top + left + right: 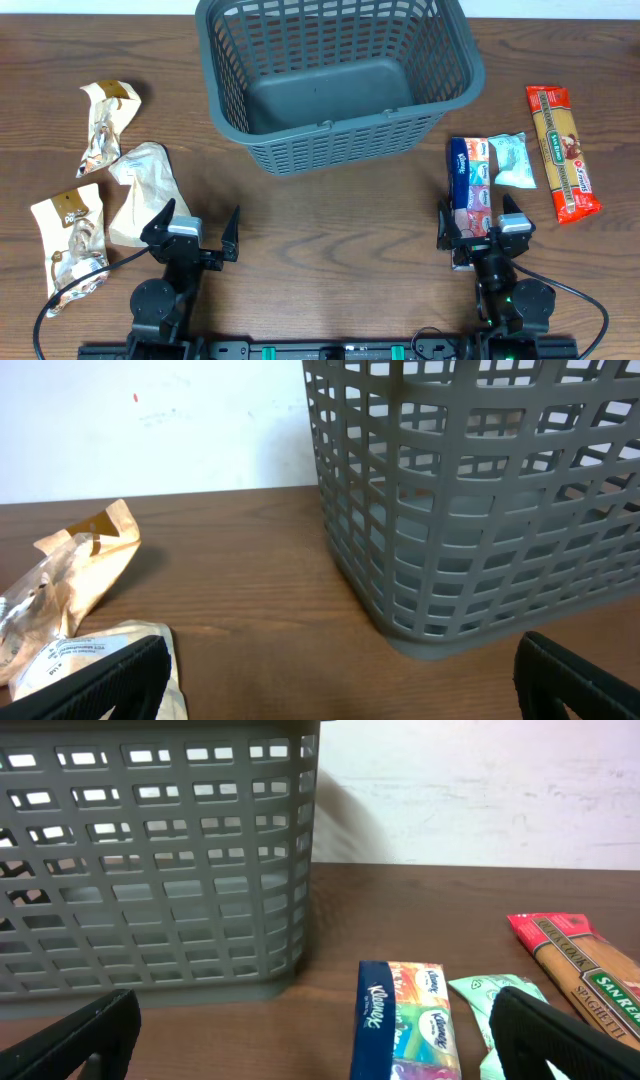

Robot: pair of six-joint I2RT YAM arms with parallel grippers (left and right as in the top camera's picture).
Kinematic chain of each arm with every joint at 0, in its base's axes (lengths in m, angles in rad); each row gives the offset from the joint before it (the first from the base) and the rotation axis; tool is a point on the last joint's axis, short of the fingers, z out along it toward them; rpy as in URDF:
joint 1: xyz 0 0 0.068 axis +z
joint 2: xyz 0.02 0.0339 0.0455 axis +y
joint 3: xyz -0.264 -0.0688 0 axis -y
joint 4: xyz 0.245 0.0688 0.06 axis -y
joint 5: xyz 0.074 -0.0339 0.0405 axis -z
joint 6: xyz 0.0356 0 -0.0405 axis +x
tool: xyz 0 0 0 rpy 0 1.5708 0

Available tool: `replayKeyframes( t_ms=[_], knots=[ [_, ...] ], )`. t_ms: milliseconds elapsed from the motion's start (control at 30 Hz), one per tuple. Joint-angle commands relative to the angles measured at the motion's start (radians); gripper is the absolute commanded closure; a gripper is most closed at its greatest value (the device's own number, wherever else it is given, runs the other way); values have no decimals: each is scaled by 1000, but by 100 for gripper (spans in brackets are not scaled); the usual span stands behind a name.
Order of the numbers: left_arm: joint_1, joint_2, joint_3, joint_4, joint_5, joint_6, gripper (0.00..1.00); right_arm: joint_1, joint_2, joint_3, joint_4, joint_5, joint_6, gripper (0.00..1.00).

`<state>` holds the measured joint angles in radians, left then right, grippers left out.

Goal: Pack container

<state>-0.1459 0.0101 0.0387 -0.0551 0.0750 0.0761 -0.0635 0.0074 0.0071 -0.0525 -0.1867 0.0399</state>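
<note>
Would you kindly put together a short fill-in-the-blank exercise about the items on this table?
1. The inside of the container is ____.
2. The red spaghetti packet lies to the container's ____.
3. The blue tissue pack bears the brand name ____.
4. The number of beige packets on the container's left is ____.
Missing words: empty; right; Kleenex; three.

The brown wooden table (330, 215) carries the container (340, 148), crumpled packets (110, 125), tissue packs (472, 175) and spaghetti (563, 152).
</note>
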Motion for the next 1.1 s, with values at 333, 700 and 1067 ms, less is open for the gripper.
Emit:
replayKeyframes(
  t_ms=[333, 700, 1067],
  knots=[
    [0, -6, -34, -10, 4, 6, 1, -8, -2, -2, -4, -4, -11, 1],
    [0, 23, 18, -16, -16, -206, 1, -9, 2, 36, 32, -4, 176, 1],
    [0, 418, 448, -224, -68, -209, 1, -69, 293, 415, -143, -47, 126, 1]
  ],
)
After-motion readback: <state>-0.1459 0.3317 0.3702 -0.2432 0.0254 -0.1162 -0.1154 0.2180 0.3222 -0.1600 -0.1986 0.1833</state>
